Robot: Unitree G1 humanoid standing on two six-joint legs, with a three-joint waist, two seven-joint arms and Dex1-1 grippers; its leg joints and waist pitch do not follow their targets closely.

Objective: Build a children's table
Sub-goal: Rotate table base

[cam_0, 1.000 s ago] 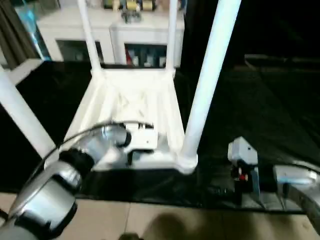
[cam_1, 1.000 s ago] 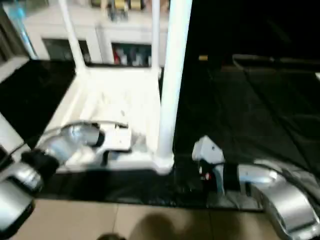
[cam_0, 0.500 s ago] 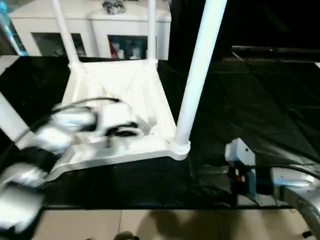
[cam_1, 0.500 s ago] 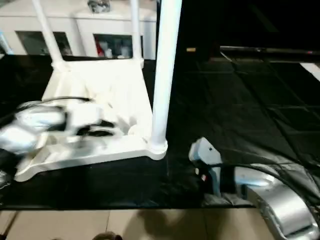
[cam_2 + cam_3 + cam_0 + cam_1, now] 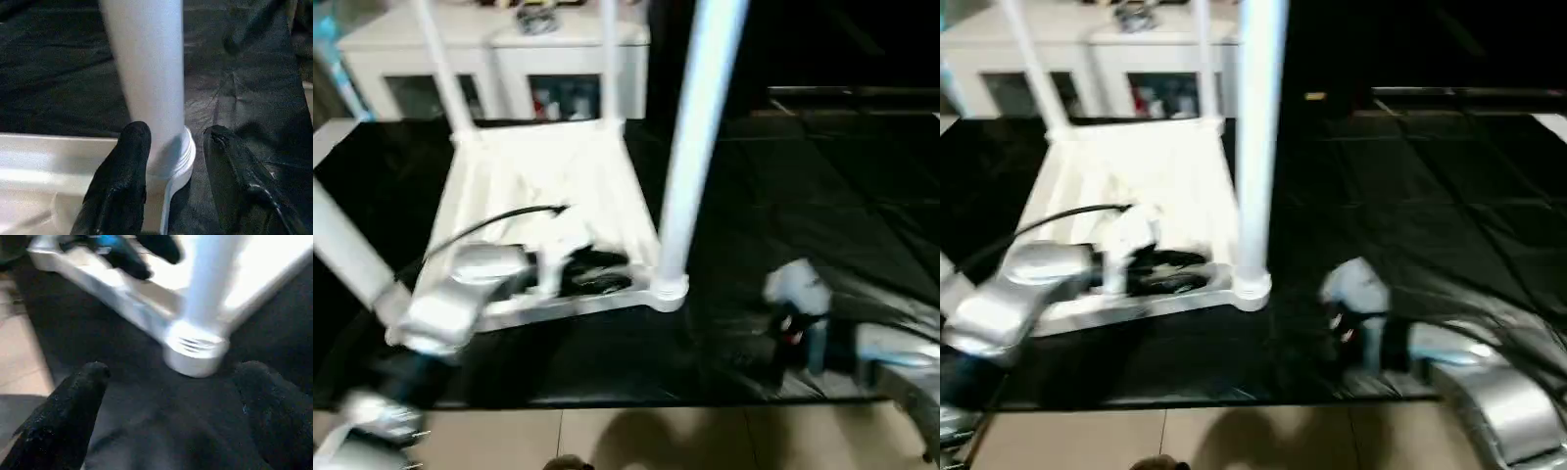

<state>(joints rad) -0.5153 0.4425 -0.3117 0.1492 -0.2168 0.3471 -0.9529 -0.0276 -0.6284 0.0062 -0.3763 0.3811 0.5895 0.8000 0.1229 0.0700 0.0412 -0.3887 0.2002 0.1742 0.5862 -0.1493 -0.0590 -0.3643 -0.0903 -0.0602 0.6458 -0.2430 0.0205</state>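
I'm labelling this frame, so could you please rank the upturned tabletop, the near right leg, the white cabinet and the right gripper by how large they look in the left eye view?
1. Tabletop
2. Near right leg, enlarged by nearness
3. Cabinet, partly cut off
4. Right gripper

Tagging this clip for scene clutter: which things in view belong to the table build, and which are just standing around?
Part of the job:
- white plastic tabletop, upside down
- white tapered round legs standing in its corners, e.g. the near one
- left tool
- right tool

Just standing about:
- white glass-door cabinet
- black floor covering
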